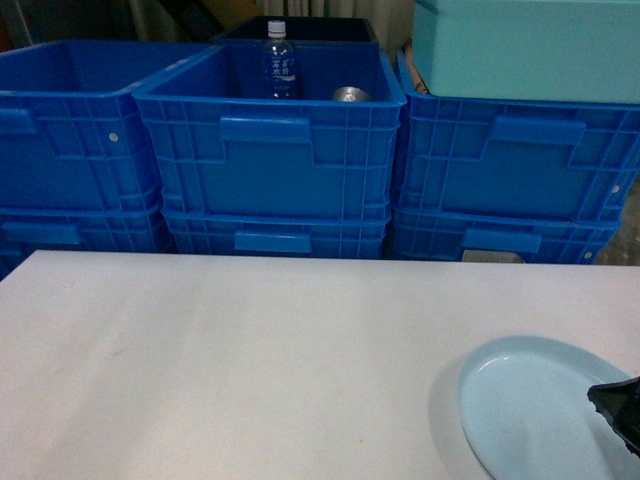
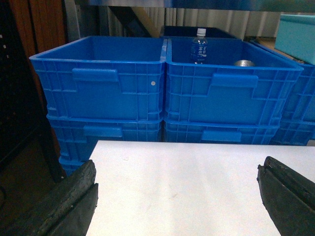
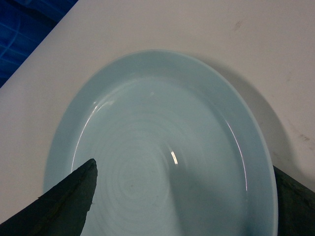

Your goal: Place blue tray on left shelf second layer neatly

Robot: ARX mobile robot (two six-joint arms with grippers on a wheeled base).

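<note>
The blue tray [image 1: 530, 405] is a pale sky-blue round dish lying flat on the white table [image 1: 250, 360] at the front right corner. In the right wrist view the blue tray [image 3: 162, 147] fills the frame, showing its glossy rim and faint rings. My right gripper [image 3: 189, 196] hangs open just over it, one finger above the tray's inside and the other outside its right rim. Only a dark tip of the right gripper [image 1: 618, 400] shows in the head view. My left gripper [image 2: 177, 189] is open over bare table with nothing between its fingers. The left shelf is partly in view, as the dark rack left of the table.
Deep-blue ribbed crates [image 1: 270, 140] are stacked two high right behind the table's far edge. The middle one holds a water bottle [image 1: 278, 60] and a metal can [image 1: 350, 95]. A turquoise box [image 1: 530, 45] sits on the right crates. A dark rack [image 2: 19, 98] stands left of the table.
</note>
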